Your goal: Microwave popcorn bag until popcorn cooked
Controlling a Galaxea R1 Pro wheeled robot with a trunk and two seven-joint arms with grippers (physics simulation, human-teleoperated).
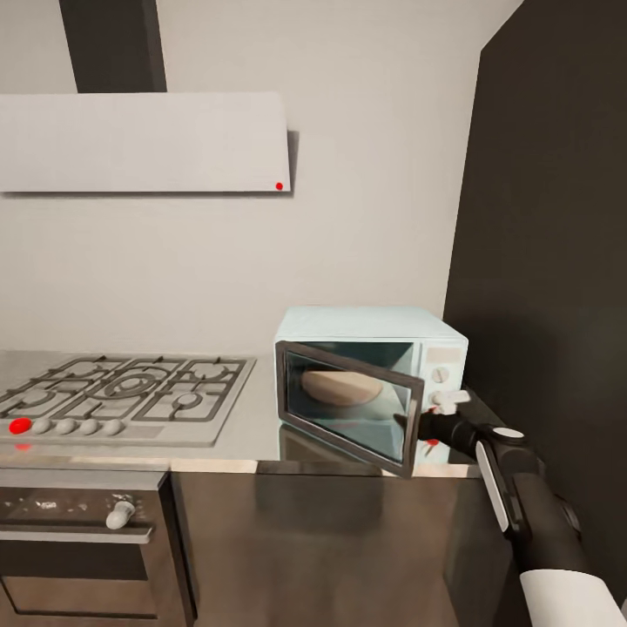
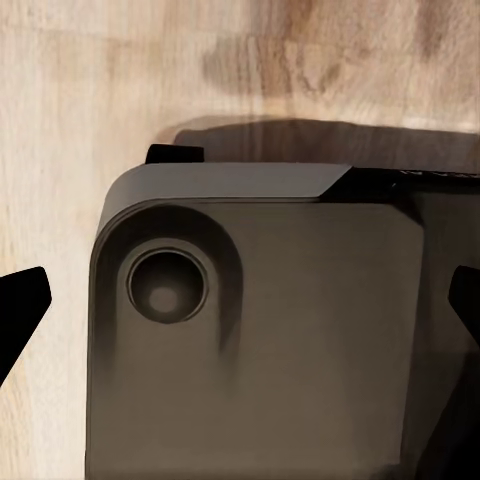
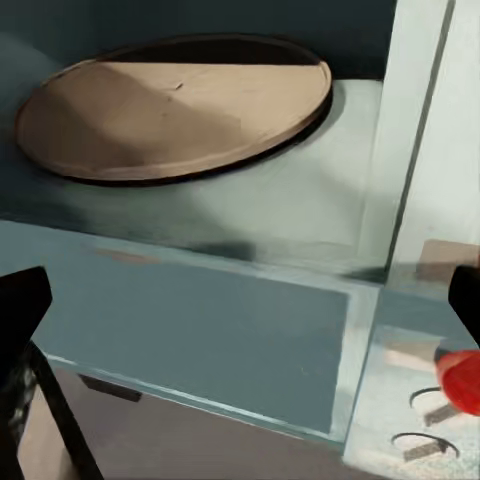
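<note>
The pale mint-blue microwave (image 1: 383, 335) stands on the steel countertop (image 1: 257, 431) against the dark cabinet. Its dark glass door (image 1: 348, 405) hangs partly open, swung out toward me. Inside lies a round tan turntable (image 3: 170, 105), with nothing on it. My right gripper (image 1: 416, 424) is at the door's free edge, just in front of the knobs (image 1: 441, 374). In the right wrist view that gripper (image 3: 245, 310) is open, fingers wide apart, with the microwave's front (image 3: 200, 340) across the gap. The left gripper (image 2: 245, 300) is open, above my own dark base (image 2: 270, 340). The popcorn bag is out of view.
A grey gas hob (image 1: 126, 387) with grey grates takes up the counter's left part, under a flat range hood (image 1: 144, 144). A steel oven (image 1: 83, 540) sits below the hob. A tall dark cabinet (image 1: 549, 261) closes the right side. Wood-plank floor (image 2: 60, 120) lies beneath the left gripper.
</note>
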